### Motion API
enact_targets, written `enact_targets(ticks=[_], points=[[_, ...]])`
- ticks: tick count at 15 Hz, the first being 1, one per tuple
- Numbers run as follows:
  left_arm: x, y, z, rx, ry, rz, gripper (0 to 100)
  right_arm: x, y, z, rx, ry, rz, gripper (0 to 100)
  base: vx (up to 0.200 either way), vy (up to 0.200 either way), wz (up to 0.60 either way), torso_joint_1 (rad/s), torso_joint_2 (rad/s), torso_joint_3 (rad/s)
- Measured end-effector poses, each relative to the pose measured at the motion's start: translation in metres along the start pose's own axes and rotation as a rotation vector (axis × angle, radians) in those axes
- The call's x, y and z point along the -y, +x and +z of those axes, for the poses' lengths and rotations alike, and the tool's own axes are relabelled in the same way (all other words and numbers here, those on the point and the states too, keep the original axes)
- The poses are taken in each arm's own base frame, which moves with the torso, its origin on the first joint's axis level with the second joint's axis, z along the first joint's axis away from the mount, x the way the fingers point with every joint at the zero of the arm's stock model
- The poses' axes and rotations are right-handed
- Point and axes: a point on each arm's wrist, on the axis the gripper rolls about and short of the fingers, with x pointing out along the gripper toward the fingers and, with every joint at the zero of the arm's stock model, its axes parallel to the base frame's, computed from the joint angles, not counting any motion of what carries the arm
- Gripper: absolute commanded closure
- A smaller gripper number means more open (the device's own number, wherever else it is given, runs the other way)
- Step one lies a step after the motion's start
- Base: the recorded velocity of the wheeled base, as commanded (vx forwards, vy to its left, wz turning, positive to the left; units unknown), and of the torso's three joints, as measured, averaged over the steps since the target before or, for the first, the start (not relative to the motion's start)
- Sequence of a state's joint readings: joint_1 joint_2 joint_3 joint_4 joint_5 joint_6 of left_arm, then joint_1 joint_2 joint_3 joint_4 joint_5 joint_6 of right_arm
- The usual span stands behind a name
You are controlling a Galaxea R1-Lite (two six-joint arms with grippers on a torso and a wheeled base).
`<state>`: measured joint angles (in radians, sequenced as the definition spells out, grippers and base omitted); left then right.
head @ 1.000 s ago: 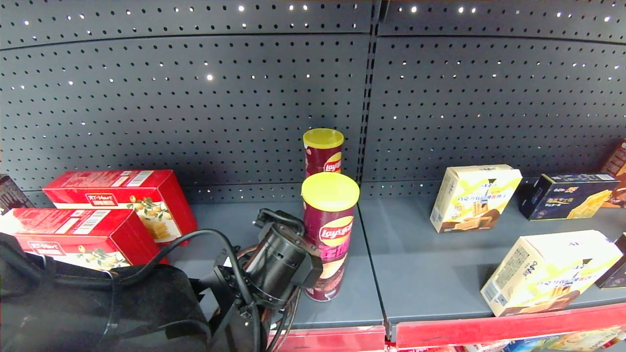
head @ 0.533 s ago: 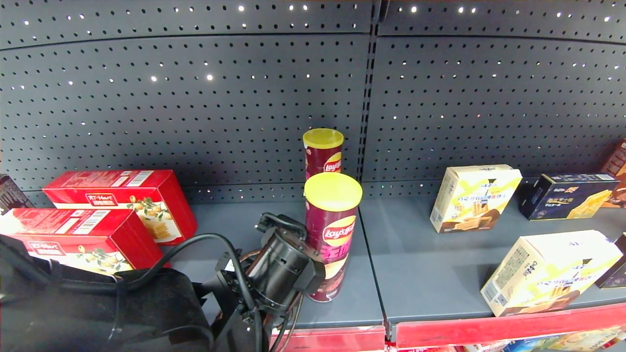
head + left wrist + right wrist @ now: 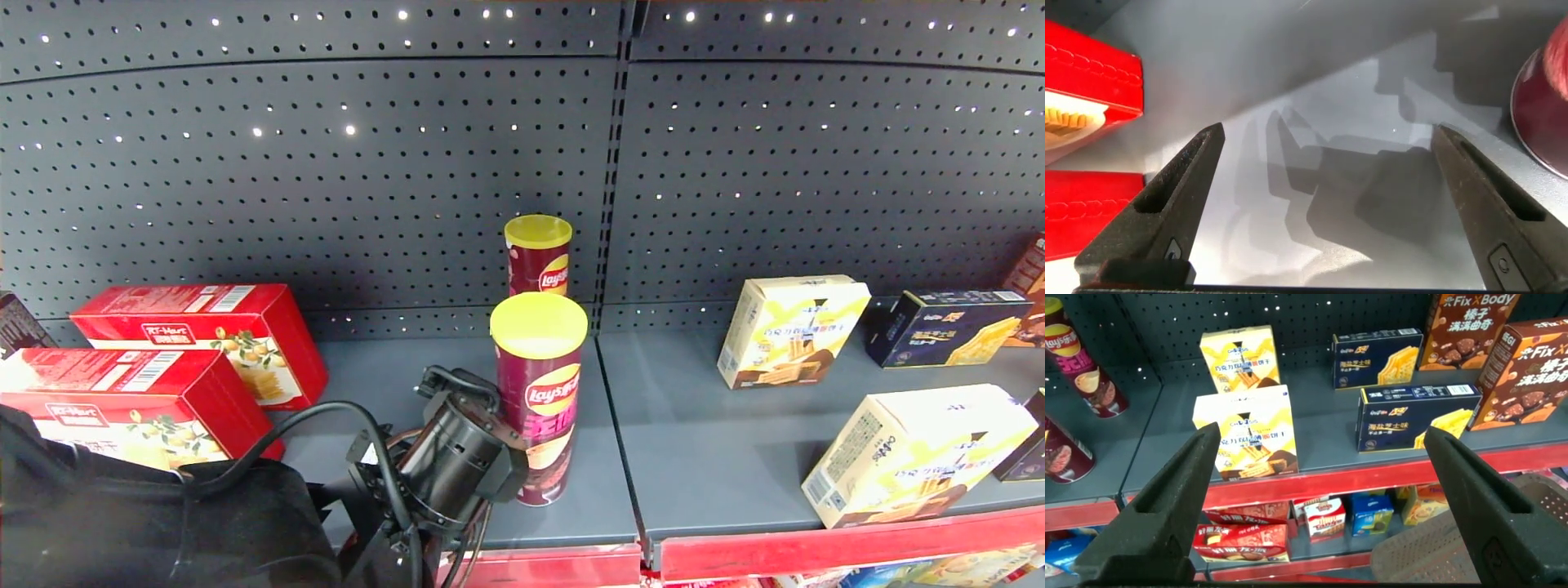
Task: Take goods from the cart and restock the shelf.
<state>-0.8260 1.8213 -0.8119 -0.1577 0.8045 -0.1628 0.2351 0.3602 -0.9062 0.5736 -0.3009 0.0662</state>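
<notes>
Head view: a chip can (image 3: pixel 539 392) with a yellow lid stands upright on the grey shelf (image 3: pixel 718 457), with a second can (image 3: pixel 538 257) behind it and red boxes (image 3: pixel 204 327) to its left. Left wrist view: the left tool (image 3: pixel 1327 131) is spread wide and empty, just beside the chip can. Right wrist view: the right tool (image 3: pixel 1323 431) is spread and empty, in front of yellow boxes (image 3: pixel 1245 429).

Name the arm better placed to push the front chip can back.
Left. The left end effector, open, is over the shelf right beside the front chip can; the right end effector hangs out before the shelf, facing the yellow boxes.
</notes>
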Motion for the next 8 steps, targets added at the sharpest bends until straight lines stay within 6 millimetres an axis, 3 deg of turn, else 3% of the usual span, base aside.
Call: enact_targets(ticks=[4, 8], points=[[-0.015, 0.012, 0.011, -0.006, -0.054, 0.054, 0, 0.0, 0.0, 0.0, -0.002, -0.001, 0.0, 0, 0.0, 0.0, 0.0, 0.0, 0.0, 0.0], [-0.022, 0.01, 0.015, 0.007, -0.074, 0.061, 0, 0.0, 0.0, 0.0, -0.002, -0.001, -0.001, 0, 0.0, 0.0, 0.0, 0.0, 0.0, 0.0]])
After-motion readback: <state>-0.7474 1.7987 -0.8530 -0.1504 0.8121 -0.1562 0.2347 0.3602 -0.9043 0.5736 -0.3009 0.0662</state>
